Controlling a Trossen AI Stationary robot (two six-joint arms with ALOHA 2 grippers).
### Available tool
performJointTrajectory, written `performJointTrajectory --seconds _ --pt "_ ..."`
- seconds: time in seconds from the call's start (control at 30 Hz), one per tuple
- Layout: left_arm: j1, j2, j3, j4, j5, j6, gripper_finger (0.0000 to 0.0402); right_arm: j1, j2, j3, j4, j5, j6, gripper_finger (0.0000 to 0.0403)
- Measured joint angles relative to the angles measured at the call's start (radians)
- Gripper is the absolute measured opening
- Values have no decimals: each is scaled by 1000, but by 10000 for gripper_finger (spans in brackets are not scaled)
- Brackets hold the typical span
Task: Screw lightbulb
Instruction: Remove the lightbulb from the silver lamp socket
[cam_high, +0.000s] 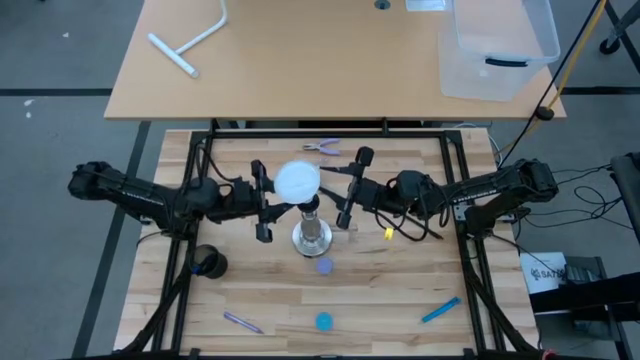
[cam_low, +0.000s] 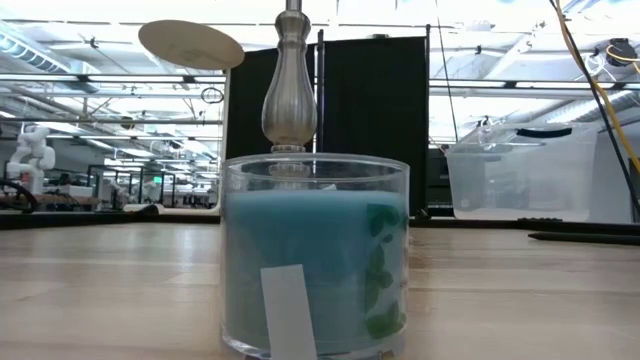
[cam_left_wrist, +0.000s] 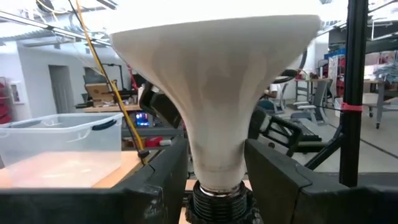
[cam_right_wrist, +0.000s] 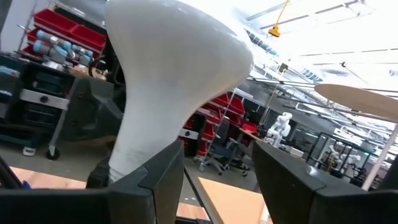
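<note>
I see the lightbulb (cam_high: 297, 180) sitting upright on top of the socket stand (cam_high: 313, 234) near the middle of the table (cam_high: 400, 290), globe up, neck down into the stand's black top.

My left tool (cam_high: 262, 203) comes in from the left side, its fingers (cam_left_wrist: 155, 180) either side of the bulb's neck. In the left wrist view the neck fills the gap between the two dark fingers, screw base just below them; the fingers look touching or just about touching the neck, so I read it as a fairly wide grip on the bulb.

My right tool (cam_high: 350, 190) comes in from the right, level with the bulb and just beside it. In the right wrist view the bulb's neck stands ahead of the fingers (cam_right_wrist: 161, 174) and over toward one of them, a clear gap between the two. I can't tell if either finger touches the bulb; the jaws stand partly open with nothing clearly held.

In the low view a glass jar of blue candle (cam_low: 315, 255) blocks most of the front, the stand's silvery post rising behind it. The bulb itself is out of that picture.
</note>
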Motion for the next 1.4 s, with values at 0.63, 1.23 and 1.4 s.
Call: performJointTrajectory --seconds 0.63,1.23,1.4 --pt "-29 -60 0 -126 -149 69 163 79 -44 0 -142 46 -16 185" --pt "56 -35 0 -40 10 19 163 67 13 0 22 -6 21 185" --pt "56 -21 0 -35 13 18 163 45 13 0 19 -4 38 185"
